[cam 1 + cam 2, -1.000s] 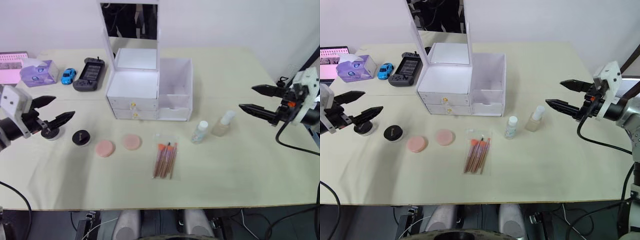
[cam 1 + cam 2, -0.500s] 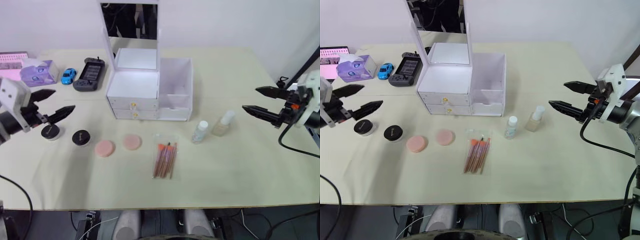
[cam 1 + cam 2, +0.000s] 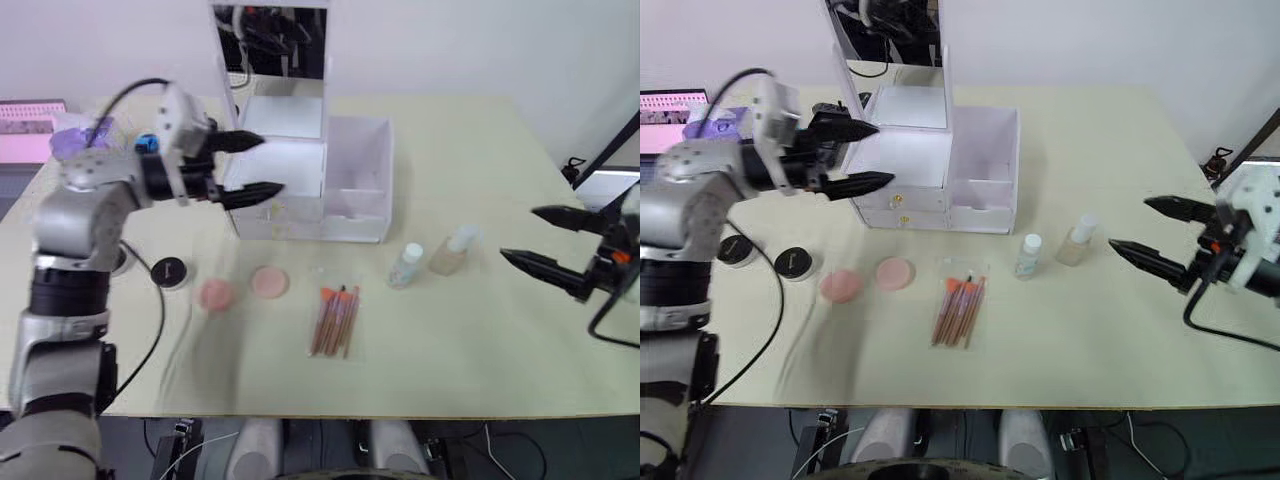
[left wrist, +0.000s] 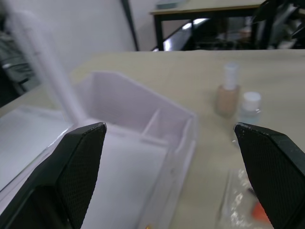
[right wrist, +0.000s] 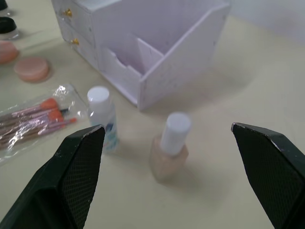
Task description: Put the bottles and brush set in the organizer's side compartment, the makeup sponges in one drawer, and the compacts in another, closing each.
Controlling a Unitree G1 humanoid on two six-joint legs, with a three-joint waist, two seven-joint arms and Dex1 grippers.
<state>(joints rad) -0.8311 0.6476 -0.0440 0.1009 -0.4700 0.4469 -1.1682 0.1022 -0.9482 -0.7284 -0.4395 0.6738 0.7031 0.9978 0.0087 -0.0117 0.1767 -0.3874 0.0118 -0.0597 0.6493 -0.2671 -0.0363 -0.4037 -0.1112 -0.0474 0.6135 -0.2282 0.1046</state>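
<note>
Spanning most of what I can see, the cream worktop carries everything. At its far middle stands the organizer, white, its mirror upright, both gold-knobbed drawers shut, and the side compartment forming its end toward the robot's right, open at the top.

Next in bulk, the left end effector hangs over the organizer's drawer section, its two black fingers spread wide and holding nothing; the compartment sits at about 3 o'clock from it, just beside. The right end effector hovers over the worktop's right edge, fingers likewise parted and empty, and the bottles lie at its 9 o'clock, near but apart from it.

The brush set, in its clear pouch, lies flat at 6 o'clock from the organizer. The makeup sponges rest side by side at about 7 o'clock from the organizer, with the compacts further out toward 8 o'clock, one partly hidden behind the left arm. The flatter beige bottle and the round clear one stand upright, close together, at 5 o'clock from the compartment.

Beyond the left arm I can make out a purple tissue box.
</note>
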